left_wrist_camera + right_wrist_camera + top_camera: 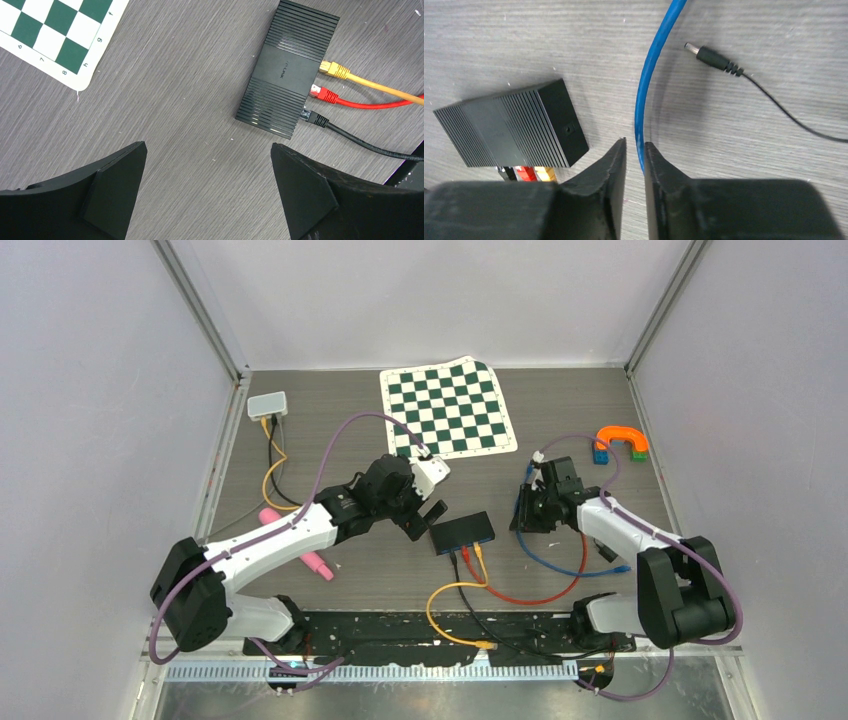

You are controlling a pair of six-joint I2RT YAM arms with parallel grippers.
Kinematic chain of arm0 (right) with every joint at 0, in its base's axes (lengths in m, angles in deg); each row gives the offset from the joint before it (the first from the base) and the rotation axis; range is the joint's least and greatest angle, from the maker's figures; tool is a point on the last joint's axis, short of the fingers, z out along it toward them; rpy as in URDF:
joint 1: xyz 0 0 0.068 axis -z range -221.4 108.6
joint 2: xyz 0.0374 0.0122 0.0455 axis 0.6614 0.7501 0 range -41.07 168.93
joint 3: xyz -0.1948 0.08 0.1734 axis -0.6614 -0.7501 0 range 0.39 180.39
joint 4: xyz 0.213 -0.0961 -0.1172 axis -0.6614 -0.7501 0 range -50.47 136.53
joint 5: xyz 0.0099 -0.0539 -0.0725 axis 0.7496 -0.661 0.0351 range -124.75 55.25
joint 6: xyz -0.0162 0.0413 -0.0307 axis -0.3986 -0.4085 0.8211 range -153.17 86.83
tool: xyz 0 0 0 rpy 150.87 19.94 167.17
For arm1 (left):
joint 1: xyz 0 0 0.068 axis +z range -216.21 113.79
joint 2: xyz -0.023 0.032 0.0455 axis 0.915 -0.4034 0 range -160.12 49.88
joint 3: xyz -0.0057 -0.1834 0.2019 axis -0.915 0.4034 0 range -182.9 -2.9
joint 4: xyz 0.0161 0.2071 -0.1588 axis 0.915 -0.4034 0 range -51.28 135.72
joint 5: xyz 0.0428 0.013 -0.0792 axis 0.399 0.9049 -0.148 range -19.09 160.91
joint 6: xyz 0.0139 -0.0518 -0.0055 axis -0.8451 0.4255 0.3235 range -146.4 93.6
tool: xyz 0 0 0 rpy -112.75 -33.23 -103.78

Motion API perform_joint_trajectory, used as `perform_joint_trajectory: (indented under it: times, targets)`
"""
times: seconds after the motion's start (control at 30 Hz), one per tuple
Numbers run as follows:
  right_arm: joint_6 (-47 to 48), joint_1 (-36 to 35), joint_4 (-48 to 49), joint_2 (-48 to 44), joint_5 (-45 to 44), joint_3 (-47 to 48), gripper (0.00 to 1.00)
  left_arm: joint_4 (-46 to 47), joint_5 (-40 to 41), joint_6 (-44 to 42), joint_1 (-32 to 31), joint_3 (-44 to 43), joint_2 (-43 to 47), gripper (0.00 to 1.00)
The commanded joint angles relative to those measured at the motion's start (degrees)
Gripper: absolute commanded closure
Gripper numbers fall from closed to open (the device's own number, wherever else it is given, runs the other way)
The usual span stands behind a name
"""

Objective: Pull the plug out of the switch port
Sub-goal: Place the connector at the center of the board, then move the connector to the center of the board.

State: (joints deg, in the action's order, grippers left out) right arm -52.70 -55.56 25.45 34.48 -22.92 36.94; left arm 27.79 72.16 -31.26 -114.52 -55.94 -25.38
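The black switch (463,531) lies flat near the middle of the table (560,410). Three plugs sit in the ports on its 6 o'clock edge: a yellow plug (334,70), a red plug (324,93) and a black plug (315,118), each with its cable trailing toward the arm bases. A blue cable (649,75) runs over the table at the switch's 3 o'clock, not joined to it. A small round power plug (711,57) on a thin black wire lies loose just beyond the blue cable.

The right gripper (635,145) is at the switch's 3 o'clock, its fingers drawn to a narrow gap with the blue cable between them. The left gripper (207,175) hangs at the switch's 9 o'clock, spread wide and holding nothing.

Farther out, a green checkered mat (449,407) lies at 12 o'clock, an orange arch (622,440) at 2 o'clock, a small grey box (267,405) at 10 o'clock and a pink toy (300,550) at 9 o'clock.
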Motion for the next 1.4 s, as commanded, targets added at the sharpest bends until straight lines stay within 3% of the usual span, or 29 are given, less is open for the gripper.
perform_joint_trajectory:
  times: [0.0, 0.13, 0.23, 0.43, 0.73, 0.8, 1.03, 1.37]
  targets:
    - [2.3, -0.4, 0.8, 1.8, -3.5, 4.1, 0.81, 0.9, 0.1, 0.2, 0.2, -0.5, 0.9, 0.0]
    - [3.6, -0.4, 0.6, 3.6, -3.3, 6.9, 0.93, 0.5, 0.1, 0.1, 0.2, -0.9, 0.5, 0.0]
    - [4.2, -0.5, -0.2, 5.1, -2.9, 9.3, 0.93, 0.2, 0.1, 0.0, 0.2, -0.8, 0.4, 0.01]
    - [4.0, -1.0, -0.1, 3.6, -1.7, 7.9, 0.74, 0.1, 1.1, -0.2, 0.2, -0.2, 0.9, 0.0]
    - [2.9, -2.1, 1.0, 1.7, -2.9, 1.4, 0.65, 0.2, 0.9, -0.4, 0.2, -1.5, -0.4, 0.0]
    - [2.1, -2.4, 1.8, 2.9, -2.6, 1.3, 0.66, 0.0, 0.7, -0.4, 0.2, -1.9, -1.0, 0.0]
    - [2.6, -3.1, 2.1, 7.1, -4.5, 5.4, 0.9, -0.1, 0.1, -0.4, 0.2, -1.3, -1.0, 0.0]
    - [7.2, -3.1, -1.0, 11.6, -5.2, 13.8, 0.92, 0.3, 0.3, -0.4, 0.2, -0.4, -1.5, 0.0]
